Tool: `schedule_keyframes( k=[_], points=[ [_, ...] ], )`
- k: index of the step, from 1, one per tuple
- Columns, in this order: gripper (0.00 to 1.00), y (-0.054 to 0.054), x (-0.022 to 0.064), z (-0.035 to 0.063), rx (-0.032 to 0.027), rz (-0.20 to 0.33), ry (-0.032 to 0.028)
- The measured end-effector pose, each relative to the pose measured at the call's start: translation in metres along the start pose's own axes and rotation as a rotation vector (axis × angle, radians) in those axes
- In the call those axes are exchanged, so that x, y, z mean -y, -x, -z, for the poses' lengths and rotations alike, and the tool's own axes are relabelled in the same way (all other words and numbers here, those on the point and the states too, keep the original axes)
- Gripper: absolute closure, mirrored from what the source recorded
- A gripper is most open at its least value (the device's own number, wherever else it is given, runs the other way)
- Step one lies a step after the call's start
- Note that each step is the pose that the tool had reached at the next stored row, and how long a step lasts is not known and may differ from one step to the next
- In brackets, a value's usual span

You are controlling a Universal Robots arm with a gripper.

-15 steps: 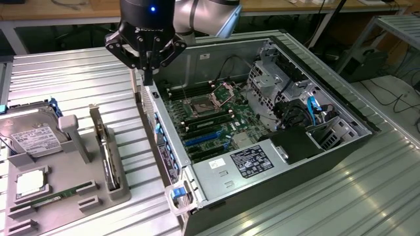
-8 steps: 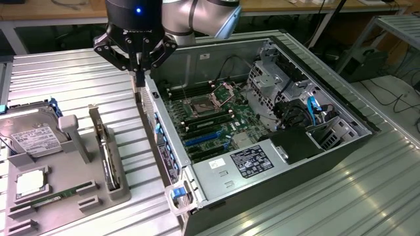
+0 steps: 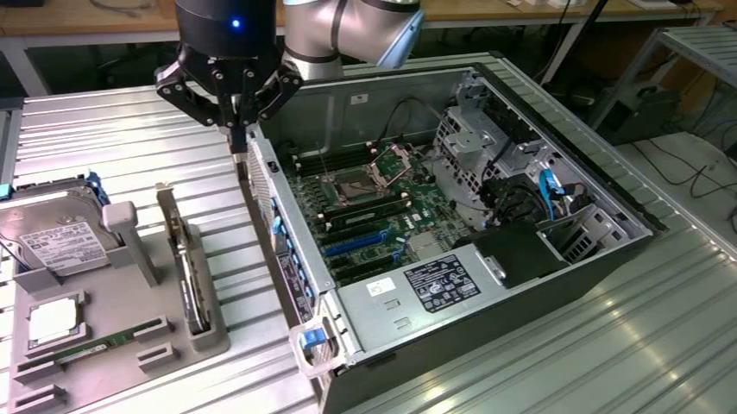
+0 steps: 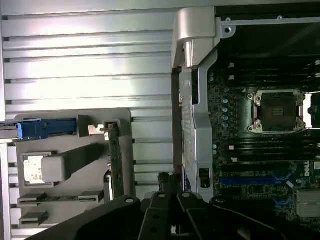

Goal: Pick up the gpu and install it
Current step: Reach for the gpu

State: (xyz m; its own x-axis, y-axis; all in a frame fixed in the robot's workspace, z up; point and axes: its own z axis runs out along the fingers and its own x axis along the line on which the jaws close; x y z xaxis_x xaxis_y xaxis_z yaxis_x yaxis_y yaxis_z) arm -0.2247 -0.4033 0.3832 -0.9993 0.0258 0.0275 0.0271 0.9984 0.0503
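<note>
The gpu (image 3: 192, 274) stands on its long edge in a slot of the grey holder (image 3: 211, 338) at the exterior view's left, its silvery bracket (image 3: 165, 216) pointing up at the far end. In the wrist view the gpu (image 4: 114, 160) is a thin strip with its bracket tab (image 4: 96, 129) at one end. My gripper (image 3: 240, 138) hangs above the table by the case's rear corner, fingers together and holding nothing, a short way beyond the card's bracket end. The wrist view has the gripper (image 4: 170, 181) between the holder and the case wall.
The open PC case (image 3: 599, 185) lies on its side, its motherboard (image 3: 374, 203) with blue slots (image 3: 351, 246) exposed. On the holder there are also a hard drive (image 3: 52, 240), a CPU (image 3: 52, 321) and a green memory stick (image 3: 103, 347). A ribbed metal table (image 3: 127, 138) lies beneath.
</note>
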Motion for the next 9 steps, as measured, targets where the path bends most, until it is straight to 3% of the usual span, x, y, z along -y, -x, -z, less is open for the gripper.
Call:
schedule_keyframes(
  k=[9],
  points=[
    [0.89,-0.015,0.0008,-0.0014,-0.0012,0.022,0.0014]
  ],
)
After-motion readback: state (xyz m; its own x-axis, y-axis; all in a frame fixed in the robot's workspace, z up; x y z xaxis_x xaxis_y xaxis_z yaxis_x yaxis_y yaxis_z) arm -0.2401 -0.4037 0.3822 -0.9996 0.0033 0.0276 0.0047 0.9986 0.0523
